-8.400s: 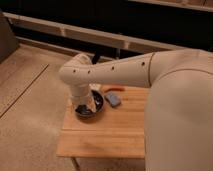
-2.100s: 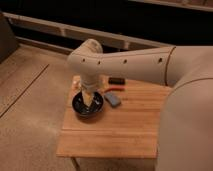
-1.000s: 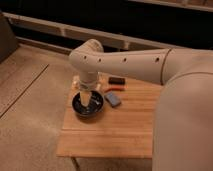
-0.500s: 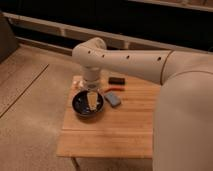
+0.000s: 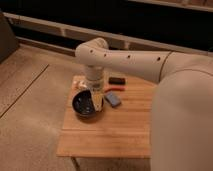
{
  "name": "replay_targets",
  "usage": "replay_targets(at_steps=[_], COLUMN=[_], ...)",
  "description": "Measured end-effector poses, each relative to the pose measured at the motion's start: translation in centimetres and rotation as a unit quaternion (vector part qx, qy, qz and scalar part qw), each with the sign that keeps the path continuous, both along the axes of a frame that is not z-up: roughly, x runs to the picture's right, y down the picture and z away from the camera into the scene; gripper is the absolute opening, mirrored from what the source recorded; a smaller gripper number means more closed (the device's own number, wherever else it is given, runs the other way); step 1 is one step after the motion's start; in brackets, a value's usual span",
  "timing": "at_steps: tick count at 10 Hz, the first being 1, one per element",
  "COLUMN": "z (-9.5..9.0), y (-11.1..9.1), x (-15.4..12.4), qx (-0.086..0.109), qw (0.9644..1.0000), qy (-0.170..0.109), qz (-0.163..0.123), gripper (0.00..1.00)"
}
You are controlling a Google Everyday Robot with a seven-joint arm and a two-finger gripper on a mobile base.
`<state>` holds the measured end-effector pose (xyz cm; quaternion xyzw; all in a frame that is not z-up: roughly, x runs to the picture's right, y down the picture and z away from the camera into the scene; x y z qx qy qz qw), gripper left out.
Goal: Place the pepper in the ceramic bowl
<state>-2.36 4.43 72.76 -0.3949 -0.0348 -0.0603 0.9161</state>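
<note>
Item: wooden table (image 5: 110, 131), slatted top, standing on a speckled floor (image 5: 30, 105).

Bowl (image 5: 82, 106): dark, glossy, round, sitting at the table's left side near the far edge. It is the largest piece on the top.

Gripper (image 5: 95, 101): hanging straight down from a pale arm (image 5: 131, 61) that is reaching in from the right. The fingers are pointing into the right half of the bowl, standing spread and carrying nothing. Whether the tips are touching the bowl's inside cannot be told.

Pepper (image 5: 114, 89): thin red sliver, lying flat on the table right of the gripper, outside the bowl. It is resting between the two blocks, apart from the fingers.

Blue block (image 5: 113, 99): flat, rectangular, lying just beside the bowl's right rim and just in front of the pepper.

Black block (image 5: 117, 80): small, lying near the far edge, behind the pepper.

Another item: pale, lumpy, longish, partly showing behind the bowl at the far left corner, with the arm's wrist covering its right side.
</note>
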Motion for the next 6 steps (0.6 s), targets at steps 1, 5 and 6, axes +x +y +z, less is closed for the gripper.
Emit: replay_targets(at_steps=[1, 5, 6], z=[2.0, 7.1, 7.9], y=[-1.3, -5.0, -5.5], x=[2.2, 6.1, 6.5], qx=[0.014, 0.068, 0.080], qw=[0.9995, 0.9970, 0.9959], qy=[0.022, 0.013, 0.004], qz=[0.017, -0.036, -0.042], gripper=[0.65, 0.65, 0.65])
